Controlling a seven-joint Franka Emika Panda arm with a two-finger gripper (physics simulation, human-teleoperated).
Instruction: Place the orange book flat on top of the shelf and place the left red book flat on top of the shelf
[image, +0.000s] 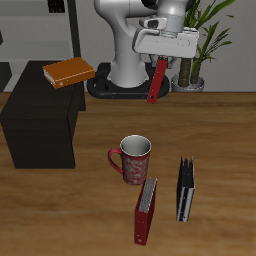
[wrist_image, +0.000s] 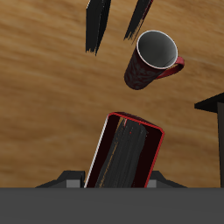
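Observation:
The orange book (image: 68, 71) lies flat on top of the black shelf (image: 40, 120), near its back edge. My gripper (image: 160, 62) is shut on the left red book (image: 154, 84), which hangs tilted in the air above the table, between the shelf and the plant. In the wrist view the red book (wrist_image: 127, 157) fills the space between my fingers, its dark page edge facing the camera. A corner of the shelf (wrist_image: 214, 103) shows there too.
A red mug (image: 135, 158) stands on the table below the held book; it also shows in the wrist view (wrist_image: 153, 59). A second red book with a grey strip (image: 147, 210) and a black book (image: 186, 188) stand near the front edge. A potted plant (image: 195, 50) is at the back.

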